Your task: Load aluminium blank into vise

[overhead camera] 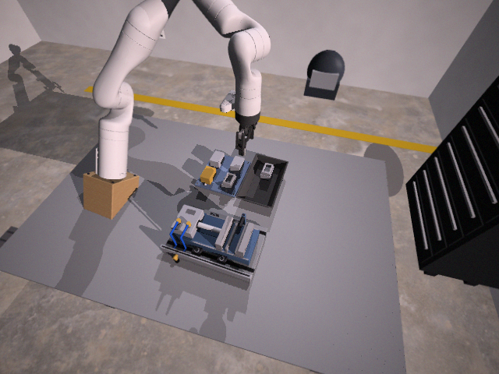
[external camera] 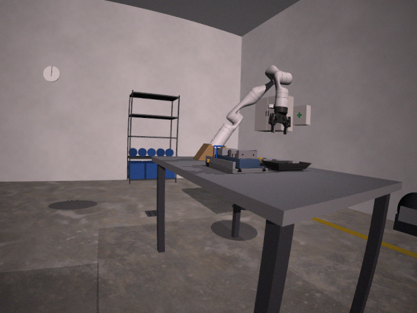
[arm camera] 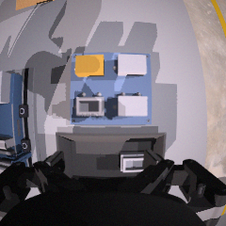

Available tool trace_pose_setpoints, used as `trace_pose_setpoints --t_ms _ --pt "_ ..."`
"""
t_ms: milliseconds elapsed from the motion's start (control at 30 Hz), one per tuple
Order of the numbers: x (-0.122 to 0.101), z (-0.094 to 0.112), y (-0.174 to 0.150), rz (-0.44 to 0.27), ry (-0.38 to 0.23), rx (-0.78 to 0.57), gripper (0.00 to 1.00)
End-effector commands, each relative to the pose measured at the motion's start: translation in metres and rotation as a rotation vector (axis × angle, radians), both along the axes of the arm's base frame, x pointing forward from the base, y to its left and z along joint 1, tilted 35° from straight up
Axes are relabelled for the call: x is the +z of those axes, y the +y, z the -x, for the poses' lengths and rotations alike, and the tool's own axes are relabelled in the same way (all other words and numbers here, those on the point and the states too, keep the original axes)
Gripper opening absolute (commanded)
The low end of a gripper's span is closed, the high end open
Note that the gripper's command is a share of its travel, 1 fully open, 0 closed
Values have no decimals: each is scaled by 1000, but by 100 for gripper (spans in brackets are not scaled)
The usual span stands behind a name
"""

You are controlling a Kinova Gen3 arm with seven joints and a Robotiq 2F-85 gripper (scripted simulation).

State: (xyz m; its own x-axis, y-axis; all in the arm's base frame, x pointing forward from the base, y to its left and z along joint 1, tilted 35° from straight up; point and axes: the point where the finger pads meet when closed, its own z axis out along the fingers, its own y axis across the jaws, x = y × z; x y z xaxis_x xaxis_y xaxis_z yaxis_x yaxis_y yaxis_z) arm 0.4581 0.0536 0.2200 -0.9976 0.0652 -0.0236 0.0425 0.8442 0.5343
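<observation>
Infeed plate [overhead camera: 240, 177] on grey table [overhead camera: 330, 225]; concrete floor [overhead camera: 60, 322].

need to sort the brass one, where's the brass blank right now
In the top view the brass blank sits on the blue infeed plate, at its corner nearest the arm's base, beside an aluminium blank.
</observation>
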Motion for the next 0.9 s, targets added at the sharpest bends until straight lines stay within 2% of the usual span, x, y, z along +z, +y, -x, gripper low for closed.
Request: trace_pose_setpoints --t_ms 0,867 --pt "0 -1 -1 -9 -1 -3 100" --pt "3 -3 2 -39 -5 -1 100"
